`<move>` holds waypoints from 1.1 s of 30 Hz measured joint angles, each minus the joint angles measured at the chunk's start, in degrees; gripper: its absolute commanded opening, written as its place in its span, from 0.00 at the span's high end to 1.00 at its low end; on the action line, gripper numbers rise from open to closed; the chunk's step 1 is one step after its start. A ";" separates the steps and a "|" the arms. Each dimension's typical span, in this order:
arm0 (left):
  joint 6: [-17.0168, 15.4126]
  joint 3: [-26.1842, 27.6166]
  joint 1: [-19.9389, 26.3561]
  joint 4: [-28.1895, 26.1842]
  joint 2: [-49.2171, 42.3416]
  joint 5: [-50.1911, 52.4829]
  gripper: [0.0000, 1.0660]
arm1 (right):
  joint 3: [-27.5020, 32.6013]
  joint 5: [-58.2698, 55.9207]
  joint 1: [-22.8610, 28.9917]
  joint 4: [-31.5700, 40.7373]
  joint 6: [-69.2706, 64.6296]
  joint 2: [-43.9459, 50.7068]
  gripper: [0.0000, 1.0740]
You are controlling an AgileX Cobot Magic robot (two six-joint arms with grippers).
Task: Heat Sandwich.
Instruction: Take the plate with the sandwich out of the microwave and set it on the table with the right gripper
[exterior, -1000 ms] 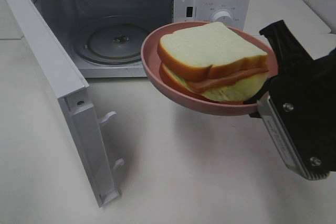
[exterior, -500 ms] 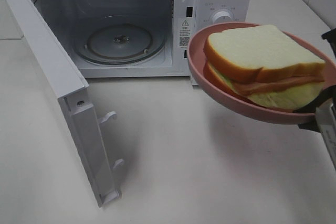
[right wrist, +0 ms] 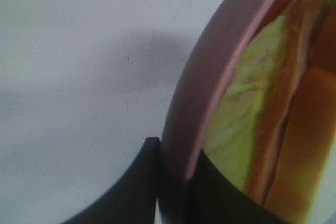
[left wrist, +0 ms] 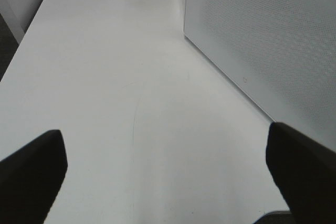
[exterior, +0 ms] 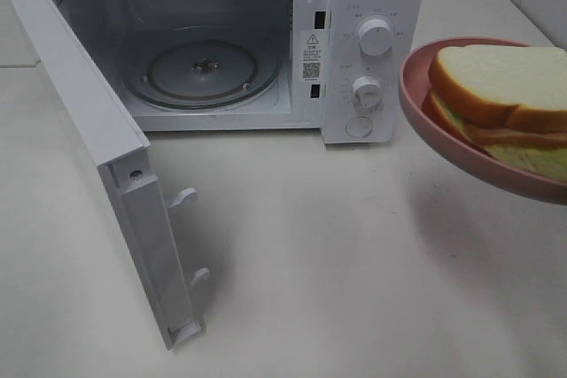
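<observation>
The sandwich (exterior: 500, 99) lies on the pink plate (exterior: 461, 152), which is in the air at the right edge of the scene, to the right of the microwave (exterior: 368, 50) and above the white table (exterior: 310, 263). The right gripper (right wrist: 170, 182) is clamped on the rim of the plate, one finger on each side of it. The microwave door (exterior: 97, 148) stands open on the left, and the glass turntable (exterior: 199, 68) inside is bare. The left gripper (left wrist: 168, 166) has its fingers wide apart above the table, beside the microwave wall.
</observation>
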State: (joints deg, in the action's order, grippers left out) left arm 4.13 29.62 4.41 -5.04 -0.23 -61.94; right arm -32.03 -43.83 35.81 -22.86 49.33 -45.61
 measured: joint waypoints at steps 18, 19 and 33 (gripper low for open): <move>0.00 0.00 0.00 0.00 0.00 0.00 0.08 | 0.00 -8.02 0.00 -9.51 -19.37 0.00 0.99; 0.00 0.00 0.00 0.00 0.00 0.00 0.08 | 0.00 -8.54 0.00 -9.91 -20.34 0.00 0.99; 0.00 0.00 0.00 0.00 0.00 0.00 0.08 | 0.00 -12.89 0.00 -14.32 -34.32 -3.44 0.99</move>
State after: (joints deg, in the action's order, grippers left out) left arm 4.13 29.62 4.41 -5.04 -0.23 -61.94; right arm -32.03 -56.72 35.81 -37.18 15.01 -49.05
